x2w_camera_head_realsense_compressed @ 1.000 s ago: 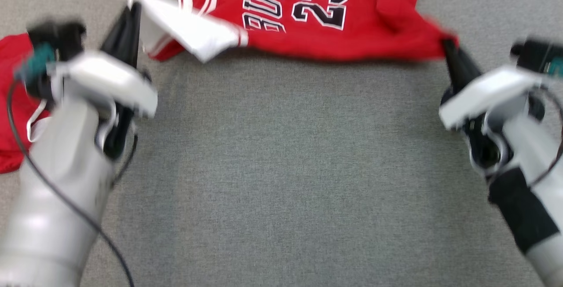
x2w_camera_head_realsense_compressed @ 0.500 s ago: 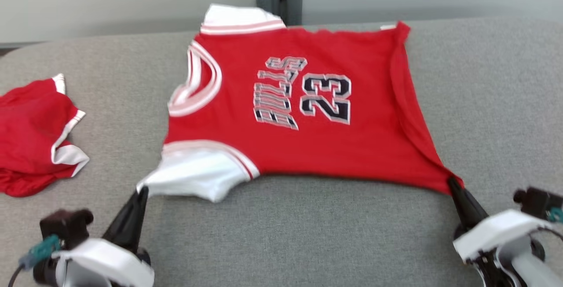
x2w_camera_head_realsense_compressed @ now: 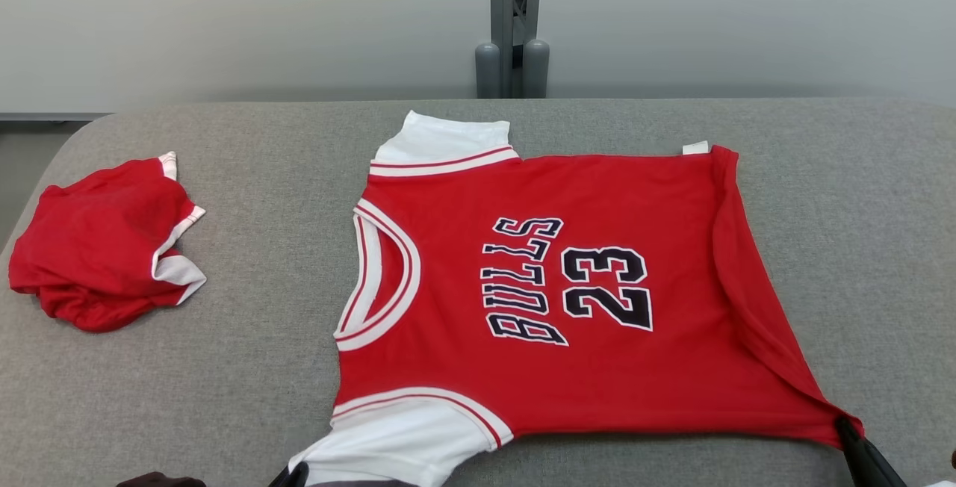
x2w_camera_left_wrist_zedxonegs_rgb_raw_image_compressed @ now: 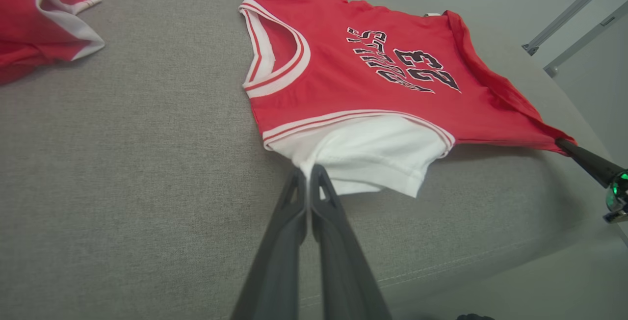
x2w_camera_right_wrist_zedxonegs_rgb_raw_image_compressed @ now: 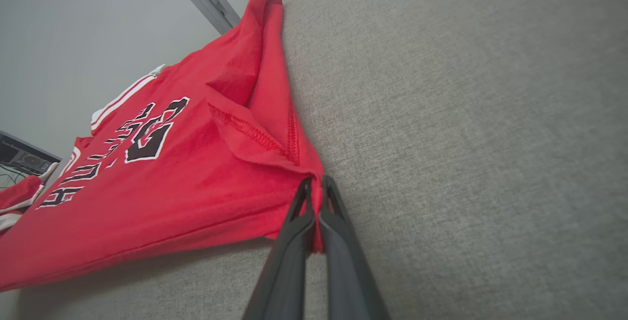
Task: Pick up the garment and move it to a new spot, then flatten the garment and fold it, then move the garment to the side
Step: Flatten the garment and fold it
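Here the red basketball jersey [x2w_camera_head_realsense_compressed: 567,285] lies spread, print side up, on the grey fabric surface [x2w_camera_head_realsense_compressed: 246,367], with its neck opening toward the robot's left. The left gripper [x2w_camera_left_wrist_zedxonegs_rgb_raw_image_compressed: 308,172] is clamped on the edge of the white sleeve [x2w_camera_left_wrist_zedxonegs_rgb_raw_image_compressed: 373,153], and the right gripper [x2w_camera_right_wrist_zedxonegs_rgb_raw_image_compressed: 316,182] is clamped on the red hem corner [x2w_camera_right_wrist_zedxonegs_rgb_raw_image_compressed: 294,160]. A second red garment [x2w_camera_head_realsense_compressed: 104,248], crumpled, lies well apart on the left.

Red short-sleeved jersey [x2w_camera_head_realsense_compressed: 597,188] had white sleeves, black white-edged lettering, crumpled red-and-white cloth [x2w_camera_head_realsense_compressed: 97,248], grey woven fabric worktop [x2w_camera_head_realsense_compressed: 224,367]
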Controlling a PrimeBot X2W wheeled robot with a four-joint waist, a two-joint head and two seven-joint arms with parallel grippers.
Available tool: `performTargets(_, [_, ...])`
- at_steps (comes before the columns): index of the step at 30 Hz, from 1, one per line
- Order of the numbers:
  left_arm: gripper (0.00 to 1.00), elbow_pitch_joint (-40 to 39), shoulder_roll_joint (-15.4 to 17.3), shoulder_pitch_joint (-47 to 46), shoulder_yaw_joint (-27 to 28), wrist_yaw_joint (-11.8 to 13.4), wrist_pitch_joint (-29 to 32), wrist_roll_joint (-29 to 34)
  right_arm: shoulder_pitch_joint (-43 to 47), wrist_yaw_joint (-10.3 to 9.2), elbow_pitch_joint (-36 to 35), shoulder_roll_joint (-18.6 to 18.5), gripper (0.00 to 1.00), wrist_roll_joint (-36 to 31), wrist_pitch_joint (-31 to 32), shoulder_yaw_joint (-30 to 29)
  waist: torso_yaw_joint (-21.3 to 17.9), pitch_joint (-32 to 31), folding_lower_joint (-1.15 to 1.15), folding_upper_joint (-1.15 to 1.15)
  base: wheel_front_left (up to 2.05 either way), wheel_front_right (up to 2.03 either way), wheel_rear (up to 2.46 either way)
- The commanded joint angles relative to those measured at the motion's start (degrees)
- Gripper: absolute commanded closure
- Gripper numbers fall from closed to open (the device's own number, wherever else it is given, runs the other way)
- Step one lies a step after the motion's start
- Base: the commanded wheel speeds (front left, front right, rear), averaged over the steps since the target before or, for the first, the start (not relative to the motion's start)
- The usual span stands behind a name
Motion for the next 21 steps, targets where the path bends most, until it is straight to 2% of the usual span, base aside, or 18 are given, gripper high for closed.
performTargets(1, [1.00, -0.6, 0.6, 0.3, 0.2, 0.5, 0.2, -0.3, 1.1, 0.00, -0.5, -0.1, 1.00, -0.5, 0.4, -1.3, 0.2, 0.0, 0.00, -0.01, 0.00, 0.00, 0.00])
performTargets(6, [1.00, -1.6, 0.9, -0.2, 0.1, 0.4, 1.0, -0.2, 3.0, 0.00, -3.8, 2.0, 1.00, -3.5, 3.4, -5.7, -0.2, 0.4, 0.00, -0.01, 0.00, 0.00, 0.00])
performTargets(9, [1.00, -1.3, 1.2, -2.2, 0.2, -0.6, 1.1, 0.1, 3.5, 0.00, -5.9, 3.8, 1.00, -5.2, 5.7, -8.1, -0.5, 0.8, 0.00, -0.01, 0.00, 0.00, 0.00])
performTargets(14, [1.00, 1.0, 2.5, -8.4, 0.7, -3.7, 2.0, 0.3, 0.4, 0.01, -10.1, 7.6, 1.00, -6.7, 11.8, -12.8, -1.5, 2.7, 0.00, -0.01, 0.00, 0.00, 0.00])
performTargets(21, [1.00, 9.1, 1.8, -19.7, 0.7, -8.5, 3.7, -0.8, -8.5, 0.01, -12.2, 12.2, 1.00, -12.5, 20.6, -17.4, -3.5, 6.0, 0.00, -0.01, 0.00, 0.00, 0.00])
